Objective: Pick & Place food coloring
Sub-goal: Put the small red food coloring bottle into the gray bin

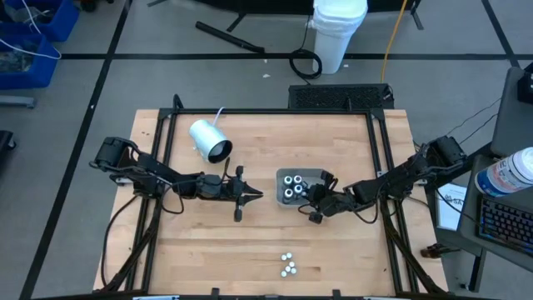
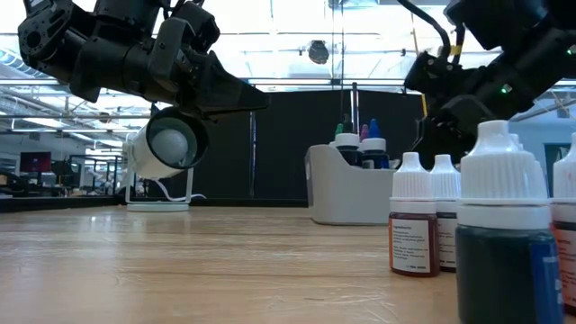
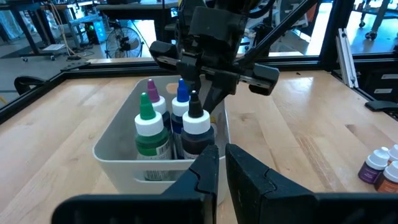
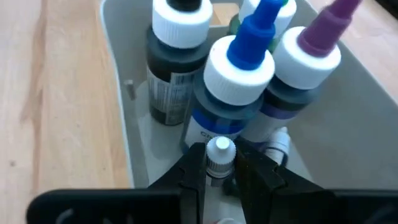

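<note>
A grey tray [image 1: 280, 187] at the table's middle holds upright food coloring bottles with white caps [image 4: 239, 68] and black, blue, purple and green tips. My right gripper [image 4: 221, 171] reaches into the tray from its right side and is part open around a tiny white-capped bottle [image 4: 221, 152]. My left gripper [image 1: 256, 197] hovers level just left of the tray, shut and empty. More small bottles [image 1: 287, 265] stand on their bases near the table's front edge. My right gripper has the tiny bottle's white cap and neck [image 4: 221, 163] between its two fingers. The fingers slant down into the tray from the table's right. The cap points up toward the wrist; the fingers hide the bottle's body and whether it rests on the tray floor.
A big white cylinder [image 1: 208, 140] lies at the far left of the table on a white stand. In the low view, small bottles [image 2: 499, 234] stand close in the foreground at the right. Another small white piece [image 4: 278, 142] lies on the tray floor.
</note>
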Controlling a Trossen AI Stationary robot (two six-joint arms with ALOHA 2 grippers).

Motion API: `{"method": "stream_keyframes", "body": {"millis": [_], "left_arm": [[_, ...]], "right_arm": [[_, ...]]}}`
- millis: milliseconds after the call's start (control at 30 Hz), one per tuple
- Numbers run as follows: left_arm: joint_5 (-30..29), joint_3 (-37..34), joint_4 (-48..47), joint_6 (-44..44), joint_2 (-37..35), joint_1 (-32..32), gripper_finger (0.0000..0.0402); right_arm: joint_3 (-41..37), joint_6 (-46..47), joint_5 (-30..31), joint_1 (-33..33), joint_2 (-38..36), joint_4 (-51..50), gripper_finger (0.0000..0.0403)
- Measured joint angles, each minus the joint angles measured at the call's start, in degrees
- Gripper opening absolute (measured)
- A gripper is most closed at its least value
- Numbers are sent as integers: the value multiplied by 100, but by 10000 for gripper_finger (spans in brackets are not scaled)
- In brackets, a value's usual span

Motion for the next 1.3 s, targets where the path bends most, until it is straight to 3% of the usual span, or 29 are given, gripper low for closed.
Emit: {"method": "stream_keyframes", "body": {"millis": [533,1000,1300], "left_arm": [[-2,0,-2,162,0,0,35],[-2,0,-2,158,0,0,35],[-2,0,-23,143,0,0,35]], "right_arm": [[0,-260,-435,-129,2,-9,61],[0,-221,-430,-129,-17,38,113],[-2,-518,-426,95,-946,-329,104]]}}
